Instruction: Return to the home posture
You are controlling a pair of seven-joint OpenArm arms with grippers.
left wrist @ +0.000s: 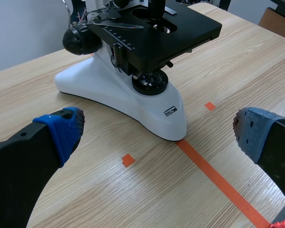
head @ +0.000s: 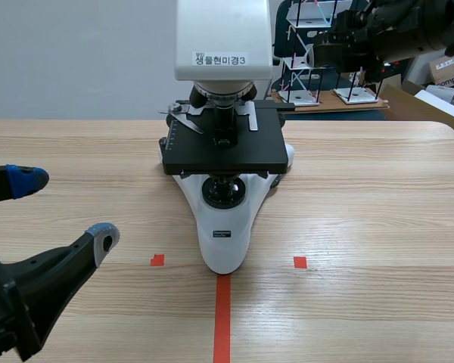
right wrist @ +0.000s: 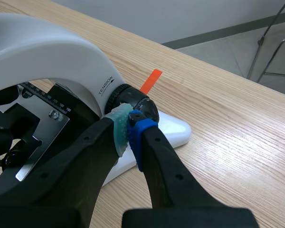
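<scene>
The right hand (right wrist: 129, 130) has its two fingers brought together, pad against pad, with nothing between them. The tips sit right by the microscope's focus knob (right wrist: 133, 102), though I cannot tell whether they touch it. Closed and empty like this, it seems to have no further business with the knob and is free to pull away. In the scene view its arm stands raised, behind and to the right of the microscope (head: 225, 227), so it likely has the longer way to travel home.

The left hand (head: 64, 209) is spread wide and holds nothing. It hangs low over the table (head: 363, 227), in front of the microscope and off to its left, well apart from the base, with its fingers pointed toward it. That reads as a posture close to rest.

The microscope stands upright on the table between the two arms, its black stage (head: 223, 147) level. Neither hand carries anything, so the only care needed in withdrawing is on the right. That hand should back straight off the knob rather than sweep sideways into the microscope's white limb (right wrist: 38, 52).
</scene>
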